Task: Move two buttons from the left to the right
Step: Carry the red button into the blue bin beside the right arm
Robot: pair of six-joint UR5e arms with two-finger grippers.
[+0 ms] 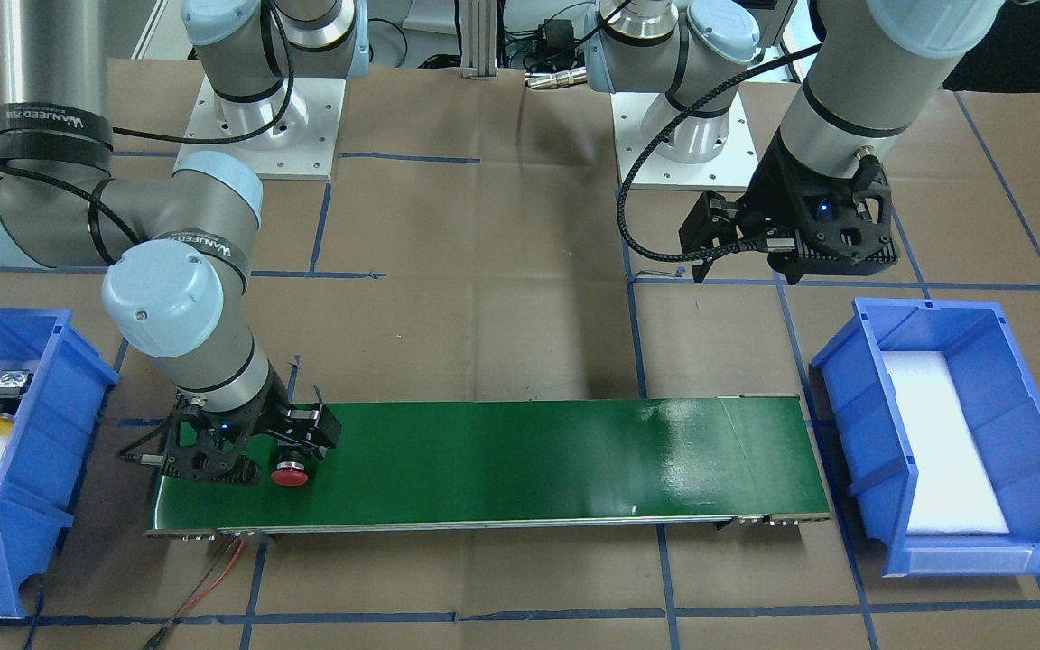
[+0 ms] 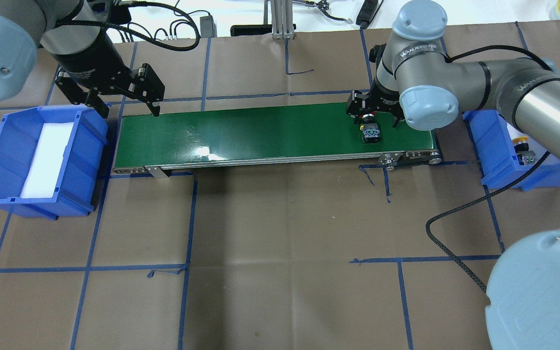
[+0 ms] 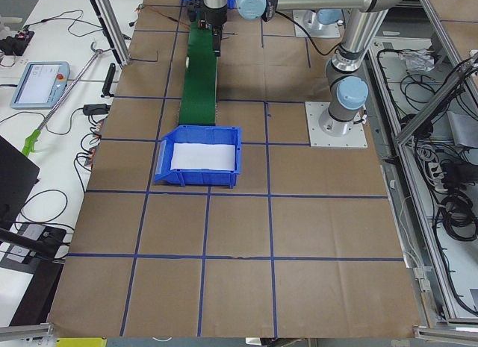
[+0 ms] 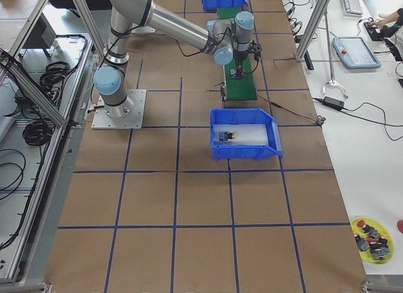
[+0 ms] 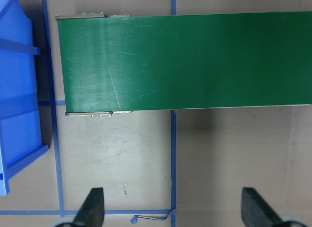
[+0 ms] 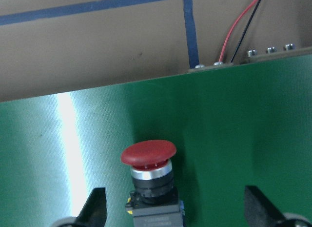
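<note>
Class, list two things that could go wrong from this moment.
1. The red button lies sideways on the green belt between the jaws of the open right gripper; a nudge could roll it.
2. The left gripper hovers beside the belt's far end, not over it; it may miss the pickup.

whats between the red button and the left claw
Only bare green belt. In the overhead view the red button sits near the belt's right end, the left claw hangs open by its left end, and nothing lies on the stretch between.
</note>
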